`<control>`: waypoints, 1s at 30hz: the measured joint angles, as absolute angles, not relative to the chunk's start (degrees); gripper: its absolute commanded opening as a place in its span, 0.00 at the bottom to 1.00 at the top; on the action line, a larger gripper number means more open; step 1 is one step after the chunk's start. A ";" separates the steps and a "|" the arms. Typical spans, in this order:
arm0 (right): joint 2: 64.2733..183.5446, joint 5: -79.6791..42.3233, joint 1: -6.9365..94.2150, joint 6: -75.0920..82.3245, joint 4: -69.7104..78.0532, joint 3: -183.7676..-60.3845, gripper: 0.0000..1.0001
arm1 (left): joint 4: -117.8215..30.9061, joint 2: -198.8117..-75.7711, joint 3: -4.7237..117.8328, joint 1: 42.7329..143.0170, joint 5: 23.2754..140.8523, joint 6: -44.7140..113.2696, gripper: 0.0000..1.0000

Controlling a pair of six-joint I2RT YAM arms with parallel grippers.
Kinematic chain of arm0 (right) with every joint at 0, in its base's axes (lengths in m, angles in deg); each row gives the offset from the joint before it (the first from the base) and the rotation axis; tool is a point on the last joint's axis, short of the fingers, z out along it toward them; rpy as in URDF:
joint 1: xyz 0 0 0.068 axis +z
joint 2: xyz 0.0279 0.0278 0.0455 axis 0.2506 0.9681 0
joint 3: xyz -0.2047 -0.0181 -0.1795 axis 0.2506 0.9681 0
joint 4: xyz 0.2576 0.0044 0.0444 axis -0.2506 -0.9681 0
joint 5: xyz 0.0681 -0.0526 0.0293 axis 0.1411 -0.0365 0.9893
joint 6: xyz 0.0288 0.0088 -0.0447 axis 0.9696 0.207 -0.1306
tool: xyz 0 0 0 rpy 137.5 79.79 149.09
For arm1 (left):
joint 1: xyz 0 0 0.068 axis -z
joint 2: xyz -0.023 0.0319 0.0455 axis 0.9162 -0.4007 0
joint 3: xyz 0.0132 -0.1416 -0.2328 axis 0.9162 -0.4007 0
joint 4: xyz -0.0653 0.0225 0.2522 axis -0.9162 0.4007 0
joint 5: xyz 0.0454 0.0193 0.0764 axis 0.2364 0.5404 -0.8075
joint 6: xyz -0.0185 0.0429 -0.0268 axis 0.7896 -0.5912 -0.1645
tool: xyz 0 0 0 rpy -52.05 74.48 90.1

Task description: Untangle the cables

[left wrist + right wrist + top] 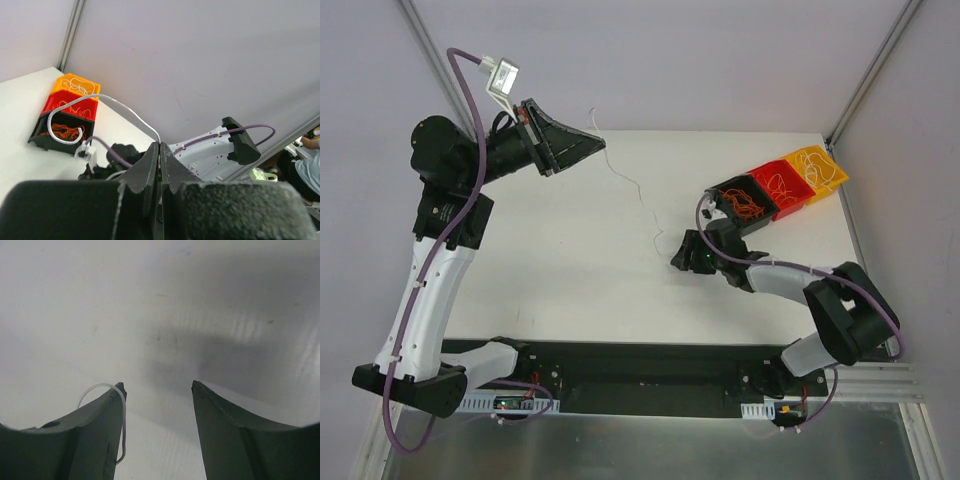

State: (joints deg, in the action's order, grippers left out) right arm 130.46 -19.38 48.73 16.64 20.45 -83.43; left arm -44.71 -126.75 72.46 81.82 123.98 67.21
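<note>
One thin whitish cable (638,188) stretches from my raised left gripper (596,140) down across the white table (550,260) toward my right gripper (678,262). In the left wrist view the left gripper (160,144) is shut on this cable (107,100), which arcs away to the left and curls at its end. In the right wrist view the right gripper (159,385) is open just above the table. The cable's curled end (102,387) loops over the tip of its left finger (95,425) and nothing sits between the jaws.
Three bins stand in a row at the back right: a black bin (743,203) with orange wires, a red bin (780,189) and a yellow bin (817,169) with pale wires. They also show in the left wrist view (65,107). Grey walls enclose the table.
</note>
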 measured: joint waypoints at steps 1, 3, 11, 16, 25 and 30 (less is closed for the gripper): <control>128.96 -19.53 47.86 16.42 19.62 -82.56 0.61 | -44.21 -126.96 72.50 81.82 123.82 67.19 0.00; 126.25 -19.84 46.15 15.98 18.42 -81.31 0.61 | -42.02 -127.64 73.68 81.75 123.47 66.79 0.00; 120.02 -19.95 39.62 14.69 16.36 -77.64 0.63 | -27.77 -129.89 92.13 76.46 121.48 59.28 0.00; 115.51 -19.84 36.71 14.58 14.61 -75.87 0.65 | -26.96 -127.31 91.56 75.50 121.68 58.05 0.00; 102.05 -19.60 35.40 12.37 8.30 -74.82 0.80 | -25.32 -136.21 71.39 83.41 119.91 56.39 0.00; 99.56 -16.04 35.37 10.69 5.11 -75.39 0.81 | -24.54 -142.11 61.70 90.01 117.09 55.76 0.00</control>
